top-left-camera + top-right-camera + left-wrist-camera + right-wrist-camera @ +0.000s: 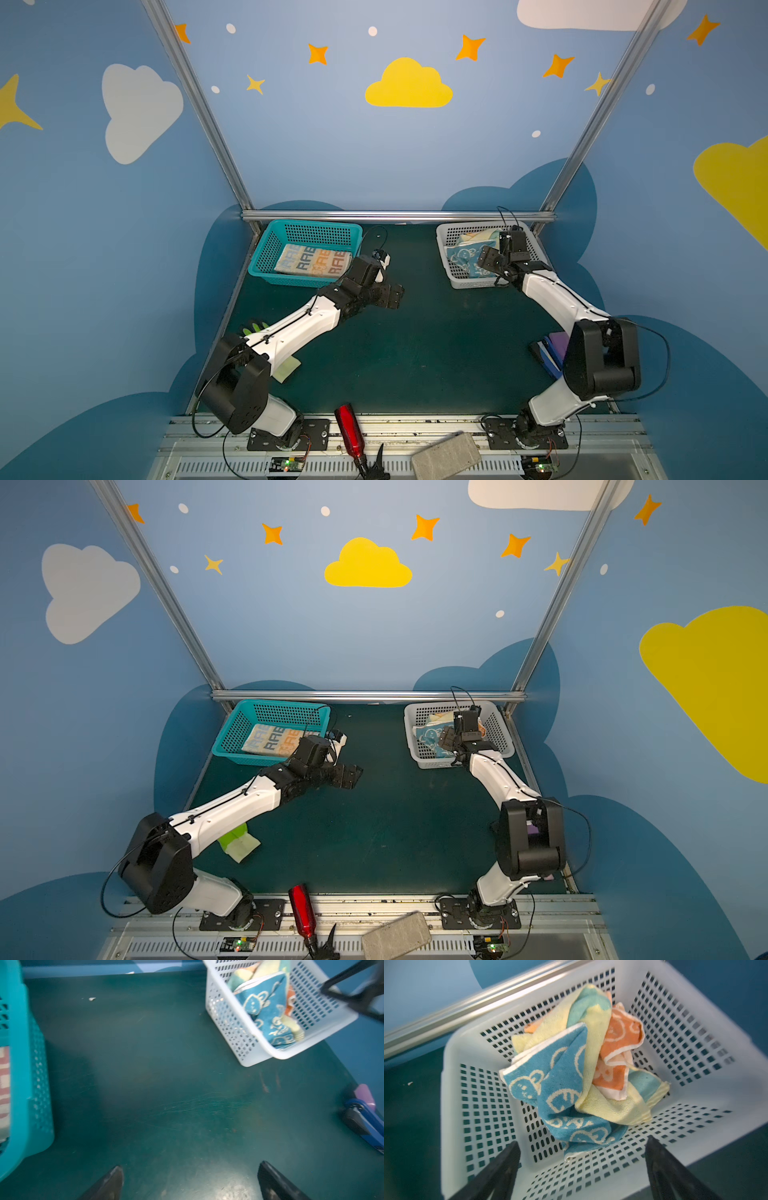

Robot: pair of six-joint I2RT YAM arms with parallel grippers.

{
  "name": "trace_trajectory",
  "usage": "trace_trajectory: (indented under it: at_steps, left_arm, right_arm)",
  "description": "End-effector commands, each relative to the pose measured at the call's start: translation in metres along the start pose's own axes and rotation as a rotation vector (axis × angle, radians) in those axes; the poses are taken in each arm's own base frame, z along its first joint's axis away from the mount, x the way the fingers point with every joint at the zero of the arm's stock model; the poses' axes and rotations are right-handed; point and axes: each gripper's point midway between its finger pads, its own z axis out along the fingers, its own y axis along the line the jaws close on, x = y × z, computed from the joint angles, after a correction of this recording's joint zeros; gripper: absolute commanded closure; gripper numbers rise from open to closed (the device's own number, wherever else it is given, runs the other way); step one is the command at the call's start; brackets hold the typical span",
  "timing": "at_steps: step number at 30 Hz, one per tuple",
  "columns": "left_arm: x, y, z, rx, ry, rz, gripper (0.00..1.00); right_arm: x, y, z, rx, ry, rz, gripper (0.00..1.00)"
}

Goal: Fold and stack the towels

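In both top views one towel looks finished: the cream towel [311, 262] with its coloured letters lies folded flat on the floor of the teal basket [266, 253] at the back left of the table [436, 353]. The white basket [457, 276] at the back right holds a loose heap, of which the blue towel [465, 255] shows most plainly. The left end effector [392, 296] hangs over bare table just beside the teal basket, and the right end effector [487, 259] is poised over the white basket. The left wrist view shows the left end effector [191, 1180] with its fingers wide apart and nothing between them, only empty table ahead; the teal basket's wall stands at one edge and the white basket, with its crumpled cloth, lies farther off. The right wrist view looks straight down into the white basket [695, 1032]: the blue towel [556, 1084], the pale yellow towel [604, 1105] and the orange towel [618, 1041] are bunched and tangled together, none folded. The right end effector [583, 1142] has its fingers spread, above the heap and gripping nothing. By my reading roughly a quarter of the job is done: three towels are yet to be lifted out, folded on the table and stacked on the cream one.
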Motion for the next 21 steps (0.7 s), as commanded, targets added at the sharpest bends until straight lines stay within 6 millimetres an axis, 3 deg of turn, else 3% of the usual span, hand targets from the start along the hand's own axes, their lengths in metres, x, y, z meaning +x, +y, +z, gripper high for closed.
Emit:
trace_trajectory:
  at_steps: [1, 10, 14, 21]
  left_arm:
    - [-0.012, -0.005, -0.005, 0.025, -0.061, -0.016, 0.0]
    - [0.0, -0.002, 0.001, 0.014, -0.025, -0.012, 0.0]
    - [0.003, 0.0, 0.003, 0.008, -0.016, -0.009, 0.0]
    - [0.006, 0.002, 0.006, 0.0, -0.004, -0.004, 0.0]
  right_arm:
    - [-0.02, 0.021, 0.009, -0.064, -0.039, 0.04, 0.13]
    - [-0.017, 0.028, 0.051, 0.001, 0.082, 0.02, 0.29]
    - [-0.005, 0.029, 0.064, 0.021, 0.16, 0.02, 0.32]
    - [0.014, 0.029, 0.077, 0.034, 0.236, 0.061, 0.53]
